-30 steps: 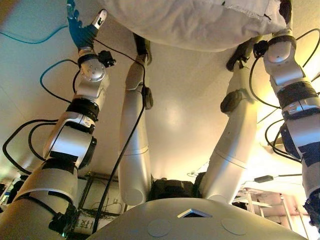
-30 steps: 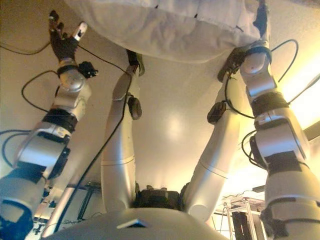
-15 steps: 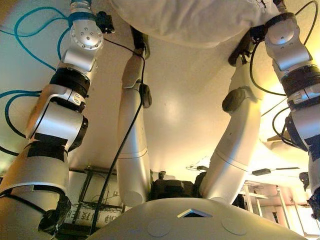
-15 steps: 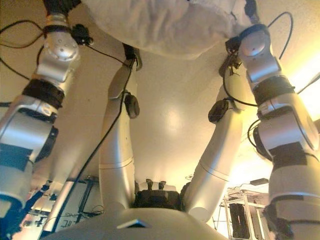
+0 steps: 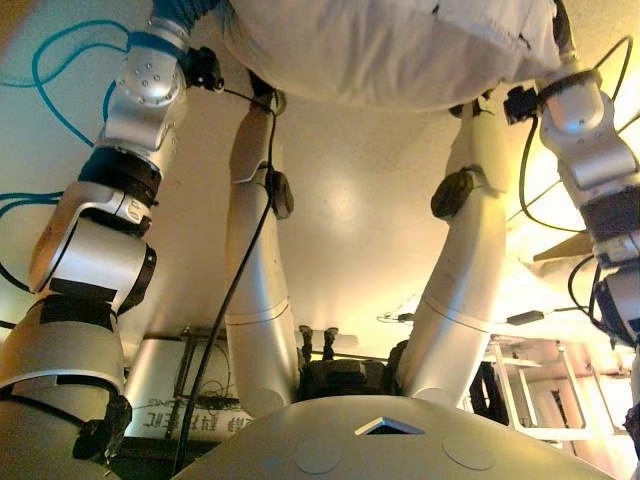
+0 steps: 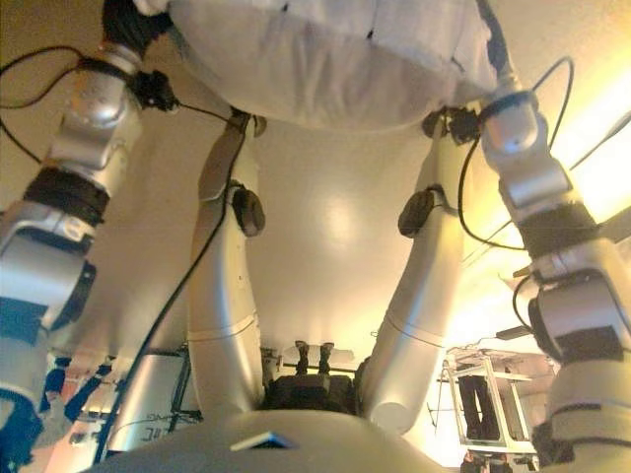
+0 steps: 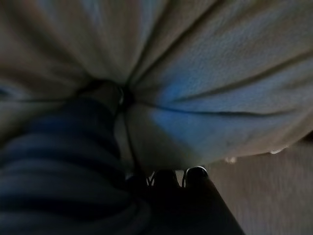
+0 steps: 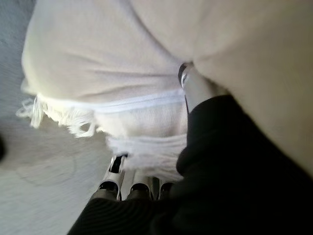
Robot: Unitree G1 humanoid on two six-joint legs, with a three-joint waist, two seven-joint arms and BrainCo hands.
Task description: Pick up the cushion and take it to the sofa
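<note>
A large cream cushion (image 5: 390, 50) with a fringed edge hangs at the top of both eye views, held between my two hands. My left hand (image 5: 185, 8) is on its left end. In the left wrist view its thumb digs into the cloth (image 7: 220, 88), which puckers round it, and its fingertips (image 7: 195, 171) sit under the edge. My right hand (image 5: 560, 30) is on the right end. In the right wrist view its thumb is sunk into the cushion (image 8: 98, 58), with its fingers (image 8: 120, 183) below the fringe.
A pale floor (image 5: 350, 230) lies below the cushion. A white metal rack (image 5: 530, 400) stands at the lower right and a dark frame (image 5: 190, 400) at the lower left. The right wrist view shows grey-white floor (image 8: 44, 161).
My left hand, open and apart from the cushion a second ago, has moved in onto its left end. The cushion now shows a touch lower in both eye views.
</note>
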